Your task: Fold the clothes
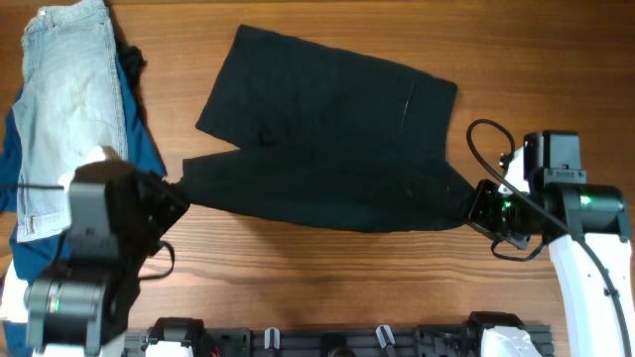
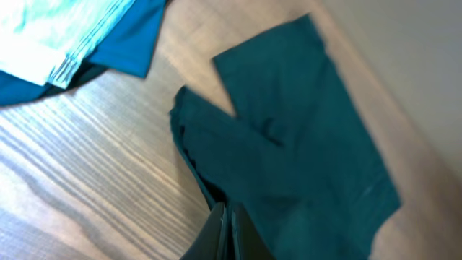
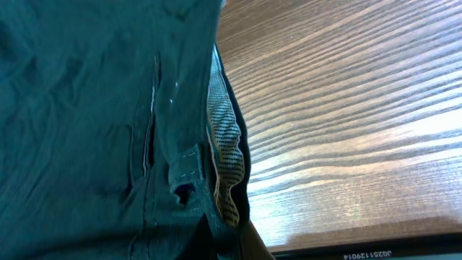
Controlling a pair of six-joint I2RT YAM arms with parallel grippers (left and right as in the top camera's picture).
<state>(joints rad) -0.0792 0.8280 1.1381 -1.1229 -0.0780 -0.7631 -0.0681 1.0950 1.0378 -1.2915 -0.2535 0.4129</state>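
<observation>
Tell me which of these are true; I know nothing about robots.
1. The plain black fabric shorts lie only partly on the wooden table. True.
2. The pale blue denim shorts lie on the black shorts. False: they lie apart, at the table's left end, on a deep blue garment.
3. The right hand pinches the black shorts' waistband end. True.
4. The left hand hangs open over bare wood. False: it is shut on a leg's hem.
</observation>
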